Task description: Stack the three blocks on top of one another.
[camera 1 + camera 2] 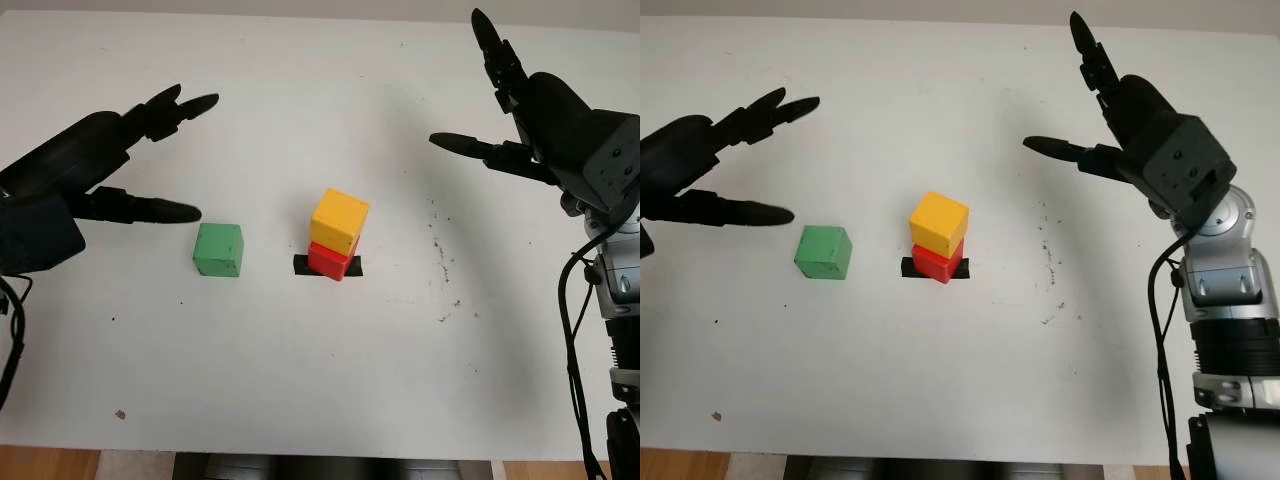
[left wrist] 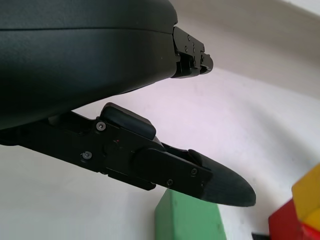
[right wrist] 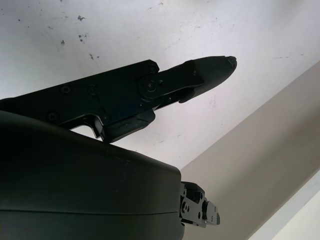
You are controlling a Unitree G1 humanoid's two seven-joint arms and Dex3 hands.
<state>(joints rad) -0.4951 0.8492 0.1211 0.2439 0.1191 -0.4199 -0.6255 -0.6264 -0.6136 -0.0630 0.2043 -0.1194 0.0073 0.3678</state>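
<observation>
A yellow block [image 1: 339, 221] sits, slightly turned, on a red block [image 1: 331, 262], which stands on a black tape mark [image 1: 354, 266] near the table's middle. A green block [image 1: 218, 249] rests alone on the table just left of that stack; it also shows in the left wrist view [image 2: 189, 219] beside the red [image 2: 287, 226] and yellow [image 2: 307, 189] blocks. My left hand [image 1: 185, 155] is open, hovering just left of and behind the green block. My right hand [image 1: 470, 95] is open, raised at the far right, well away from the stack.
The white table [image 1: 300, 380] carries small dark specks [image 1: 440, 250] right of the stack and a brown crumb [image 1: 120, 413] near its front left edge. Cables [image 1: 575, 330] hang along my right arm.
</observation>
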